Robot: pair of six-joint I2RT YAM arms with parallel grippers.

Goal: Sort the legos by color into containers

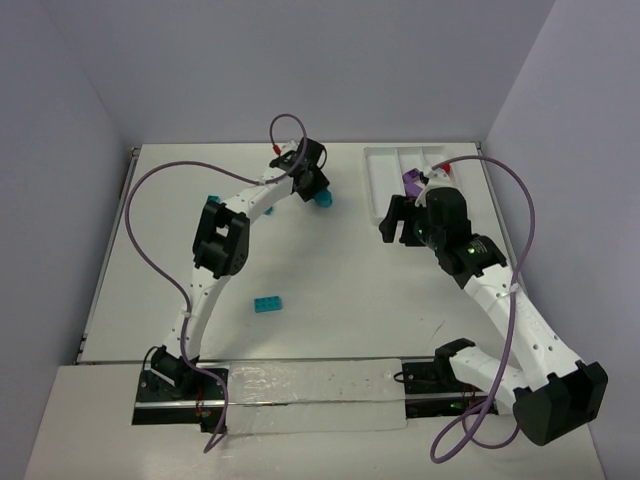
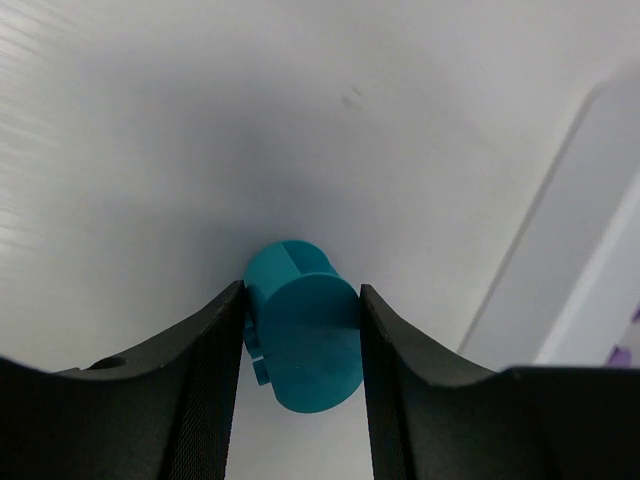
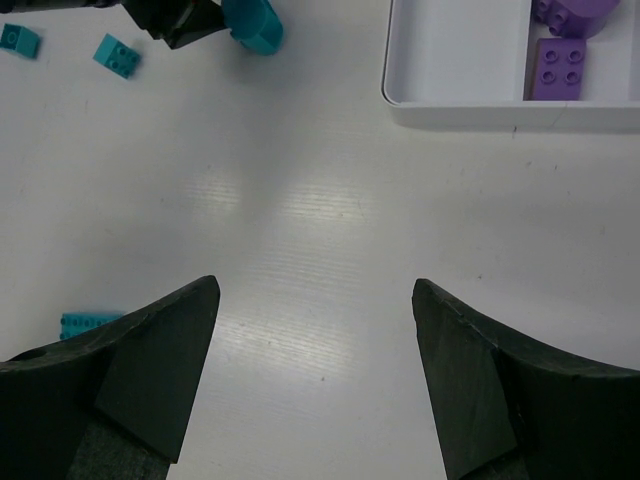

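Note:
My left gripper (image 2: 302, 292) is shut on a teal rounded lego (image 2: 305, 335), gripped between both fingers at the far middle of the table (image 1: 326, 200), left of the white tray (image 1: 385, 162). My right gripper (image 3: 315, 300) is open and empty over bare table, just in front of the tray (image 3: 450, 100). A purple brick (image 3: 558, 68) and a purple rounded piece (image 3: 572, 12) lie in one tray compartment; the compartment to its left looks bare. Teal bricks lie loose on the table: one in the middle (image 1: 267, 304) and two (image 3: 117, 55) (image 3: 20, 38) at the far left. A red piece shows in the tray's right compartment.
The tray's corner shows at the right edge of the left wrist view (image 2: 600, 250). Purple cables loop over both arms. A clear plastic sheet (image 1: 310, 395) lies between the arm bases. Walls close the table at the back and sides.

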